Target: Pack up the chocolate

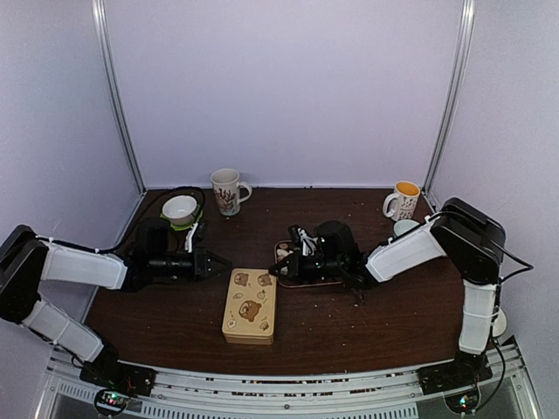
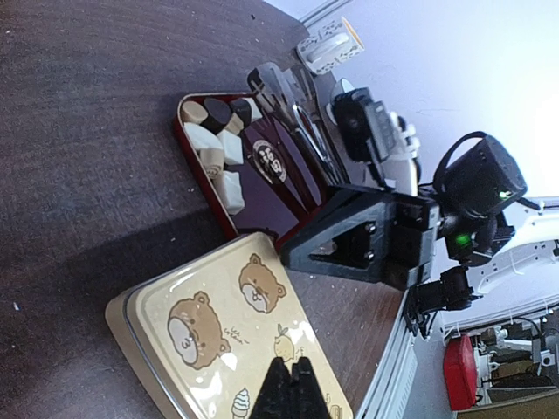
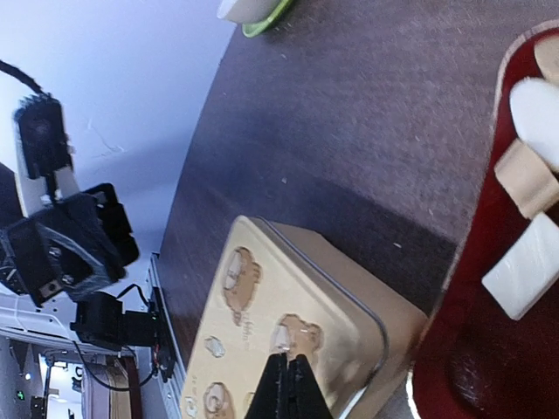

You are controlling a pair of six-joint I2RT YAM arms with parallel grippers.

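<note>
Both tools were fully closed when I checked. The left gripper [image 2: 293,386] had its fingers pressed tip to tip with nothing between them, and the right gripper [image 3: 286,388] looked the same, empty. They faced each other from either side, near the far end of the bear-printed tin [image 1: 251,307], whose lid was on. The chocolate [image 2: 229,147] sat in the red tray [image 2: 258,205] just beyond the tin: white, tan and dark pieces bunched at one end, none touched by either tool. Metal tongs [image 2: 301,131] lay in the same tray. Further back I saw a white bowl [image 1: 180,208] and two mugs [image 1: 227,190] [image 1: 403,201]
</note>
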